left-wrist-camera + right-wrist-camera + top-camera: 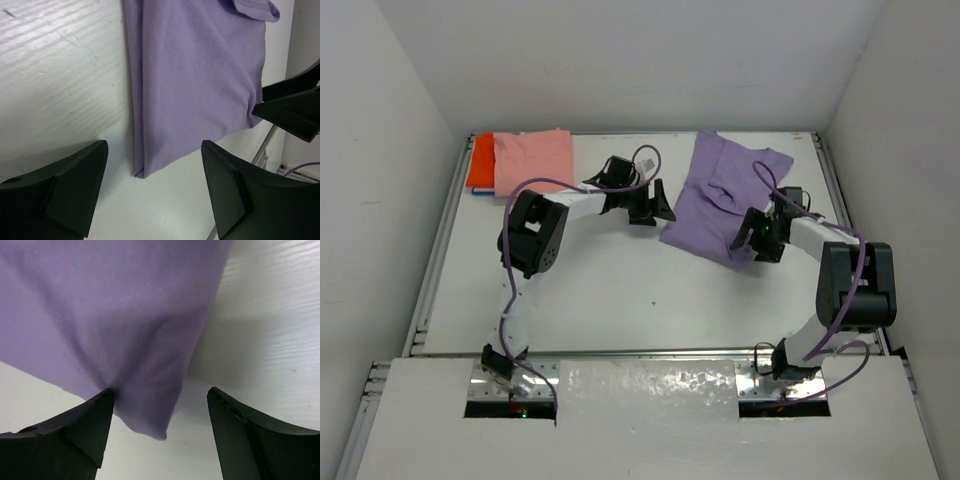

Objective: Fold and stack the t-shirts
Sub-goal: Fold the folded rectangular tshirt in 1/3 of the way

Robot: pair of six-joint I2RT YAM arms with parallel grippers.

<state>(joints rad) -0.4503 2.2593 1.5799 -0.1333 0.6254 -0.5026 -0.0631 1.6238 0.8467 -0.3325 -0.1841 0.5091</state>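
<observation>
A lavender-purple t-shirt (720, 195) lies partly folded at the right of the table. My left gripper (655, 210) is open just off its left edge. In the left wrist view the folded corner of the lavender shirt (195, 80) lies ahead of the open left gripper (154, 150), and nothing is between the fingers. My right gripper (757, 240) is open at the shirt's near right corner. In the right wrist view the lavender cloth (115, 315) brushes the left finger of the open right gripper (161, 392) without being pinched. A folded salmon-pink t-shirt (533, 160) lies on an orange-red t-shirt (480, 162) at the back left.
White walls close the table (620, 290) in on three sides. Metal rails (435, 250) run along its left and right edges. The other arm's dark finger (290, 110) shows at the right of the left wrist view. Purple cables loop over both arms.
</observation>
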